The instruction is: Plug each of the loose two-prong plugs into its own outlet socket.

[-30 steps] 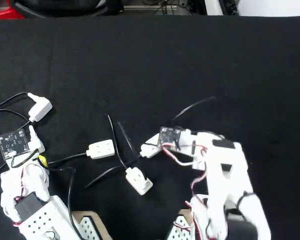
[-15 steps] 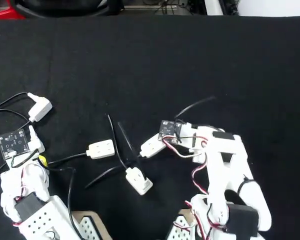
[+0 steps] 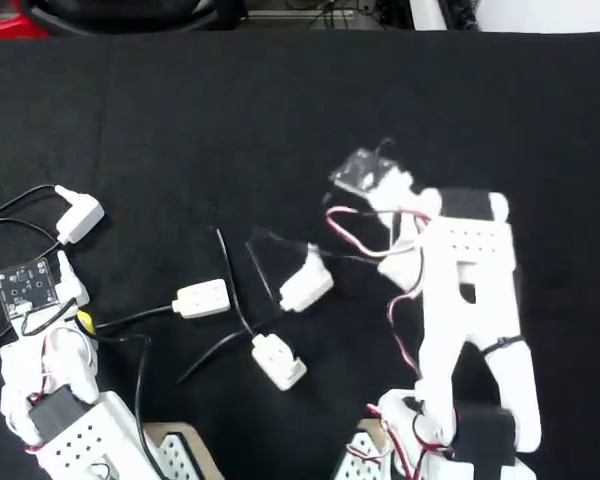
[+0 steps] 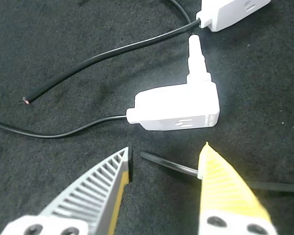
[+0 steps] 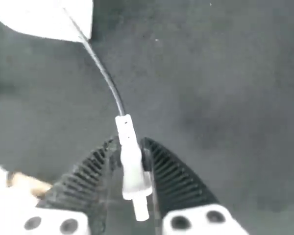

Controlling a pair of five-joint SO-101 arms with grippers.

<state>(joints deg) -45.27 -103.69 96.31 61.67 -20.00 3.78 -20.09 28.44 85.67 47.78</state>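
A white angled plug (image 4: 179, 110) lies on the black cloth just beyond my left gripper (image 4: 164, 156), which is open with nothing between its fingers. From above, that plug (image 3: 78, 215) sits at the far left, ahead of the left arm. My right gripper (image 5: 132, 161) is shut on a slim white plug end (image 5: 131, 169). A thin black cord runs from it to a white block (image 5: 49, 19). The high view has the right gripper (image 3: 365, 175) raised at mid table and that white block (image 3: 305, 285) below it. Two white outlet sockets (image 3: 202, 298) (image 3: 278, 362) lie nearby.
Loose black cords (image 3: 230, 290) cross the cloth between the sockets. A cut cord end (image 4: 27, 100) and another white socket (image 4: 232, 10) lie close to the left gripper. The far half of the table (image 3: 280, 90) is bare black cloth.
The right arm has risen from the table, carrying the gripped plug end and pulling its cord taut. The white block turned and shifted slightly. The left arm kept still.
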